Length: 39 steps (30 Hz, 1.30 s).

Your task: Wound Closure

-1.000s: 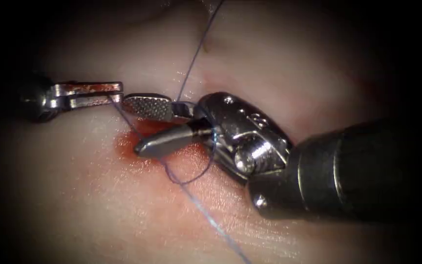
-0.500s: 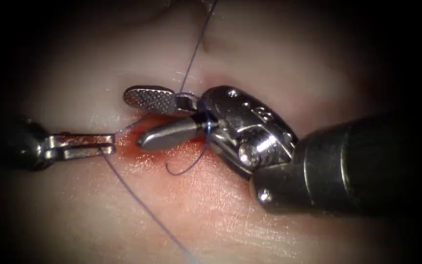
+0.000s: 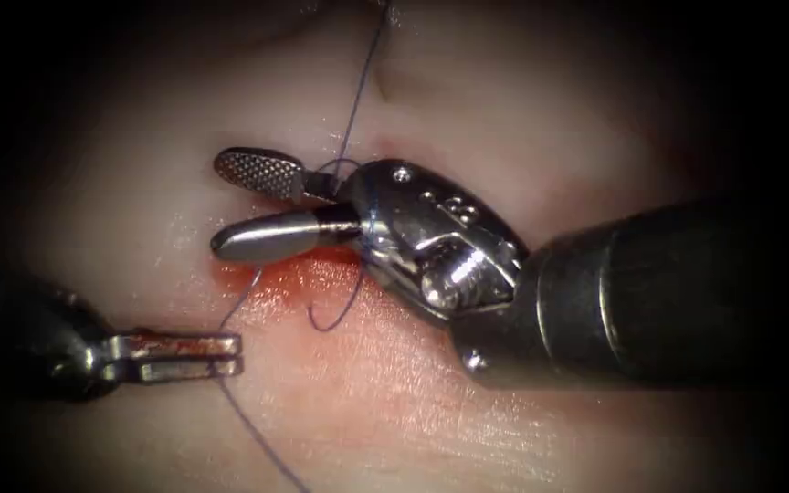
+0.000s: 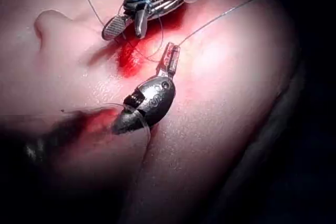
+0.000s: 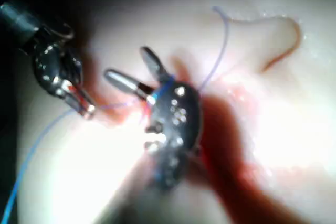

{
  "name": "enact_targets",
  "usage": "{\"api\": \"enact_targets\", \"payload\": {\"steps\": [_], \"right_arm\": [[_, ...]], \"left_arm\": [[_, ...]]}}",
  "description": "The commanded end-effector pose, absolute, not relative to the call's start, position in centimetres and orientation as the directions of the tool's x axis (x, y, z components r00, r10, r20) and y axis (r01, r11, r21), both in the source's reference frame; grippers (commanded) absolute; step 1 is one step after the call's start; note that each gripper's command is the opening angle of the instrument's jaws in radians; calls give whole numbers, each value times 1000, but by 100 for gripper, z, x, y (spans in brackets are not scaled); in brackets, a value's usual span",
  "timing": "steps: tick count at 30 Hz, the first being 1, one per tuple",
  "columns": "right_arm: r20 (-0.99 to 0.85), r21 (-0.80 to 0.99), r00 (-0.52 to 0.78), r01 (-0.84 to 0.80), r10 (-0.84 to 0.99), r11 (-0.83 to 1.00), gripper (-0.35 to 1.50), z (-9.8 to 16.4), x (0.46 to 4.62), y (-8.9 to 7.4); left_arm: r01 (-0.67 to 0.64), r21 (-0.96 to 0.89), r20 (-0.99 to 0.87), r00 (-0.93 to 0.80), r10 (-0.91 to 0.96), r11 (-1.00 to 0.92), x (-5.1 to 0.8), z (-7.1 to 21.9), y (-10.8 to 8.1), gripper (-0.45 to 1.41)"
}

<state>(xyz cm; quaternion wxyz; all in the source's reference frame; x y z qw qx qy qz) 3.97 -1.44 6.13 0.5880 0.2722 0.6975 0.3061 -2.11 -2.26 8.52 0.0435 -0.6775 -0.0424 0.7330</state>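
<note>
My left claw (image 3: pixel 230 356) sits low on the left, clenched on the thread (image 3: pixel 257 274). Over the last second it has travelled down from beside my right claw, drawing the strand with it. I judge the grip is there to wind the thread round my right claw for a knot. The thread runs up from it to the red fluid (image 3: pixel 294 283) on the tissue (image 3: pixel 139 164), where a loop lies. My right claw (image 3: pixel 239 205) hovers over that spot, jaws spread and holding nothing, thread wrapped round their base. I see no needle.
</note>
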Motion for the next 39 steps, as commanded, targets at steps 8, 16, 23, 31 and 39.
{"api": "enact_targets", "payload": {"steps": [8, 16, 23, 31, 39], "right_arm": [[-742, 668, -40, -110, 669, 736, 81, 629, 414, -160], [-757, 651, -11, -101, 654, 752, 81, 628, 418, -169], [-765, 640, 24, -77, 643, 765, 81, 625, 428, -180], [-766, 640, 25, -73, 643, 765, 78, 620, 435, -188], [-766, 641, 32, -22, 642, 767, 78, 617, 431, -193]], "left_arm": [[14, -110, -992, -59, 109, -994, -233, 811, -237, -45], [12, -98, -994, -54, 97, -995, -230, 794, -215, -45], [1, -77, -996, -52, 77, -997, -232, 777, -176, -45], [-2, -77, -996, -48, 77, -997, -248, 791, -146, -45], [-1, -68, -997, -35, 68, -998, -242, 819, -110, -45]]}}
